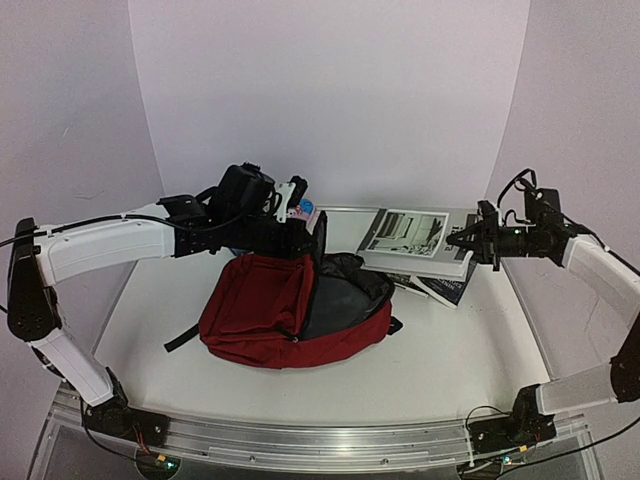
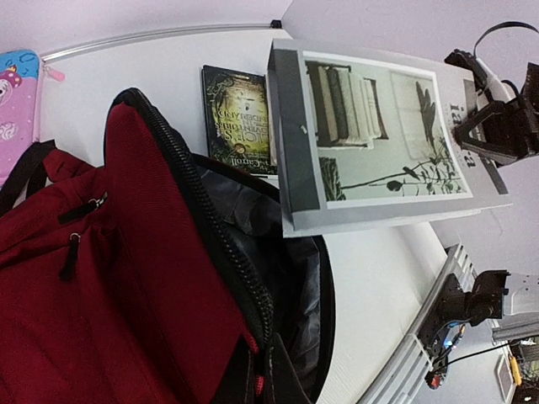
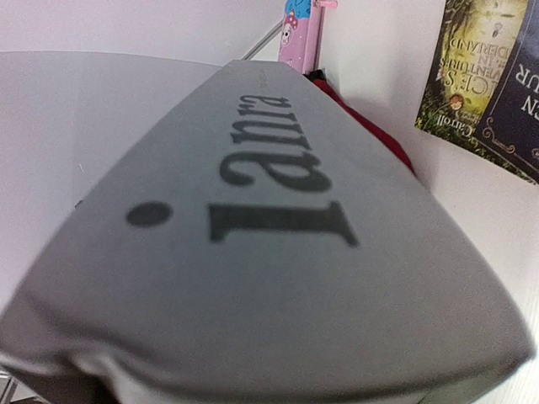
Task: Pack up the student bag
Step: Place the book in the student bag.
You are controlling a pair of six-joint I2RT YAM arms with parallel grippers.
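Two arms are up, each w/ sth in its grip. L gripper [image 1: 300,232] is closed tight on the bag's [image 1: 280,310] zip rim at the top of the mouth and holds that edge lifted. In the L wrist view the red flap and black zip teeth run straight down into the fingers.

The bag lies on the table [image 1: 450,370], a bit L of centre, front-pocket side up. Its mouth gapes toward the back R w/ grey lining showing. One black strap trails out on its L side.

R gripper [image 1: 468,243] pinches the grey book [image 1: 415,240] at its spine end, jaws only slightly apart w/ the book btwn them. The book hangs roughly flat, off the table, photo cover up. Its spine lettering fills the R wrist view. The book's L end is just beside the open mouth, over the far rim of the lining; can't tell if it touches the fabric.

Two more books lie flat on the table below and beyond the held one: a green book [image 2: 240,118] and a blue book [image 3: 515,101], side by side. The pencil case [image 2: 17,101], pink, sits at the back, behind the bag and close to the L wrist.
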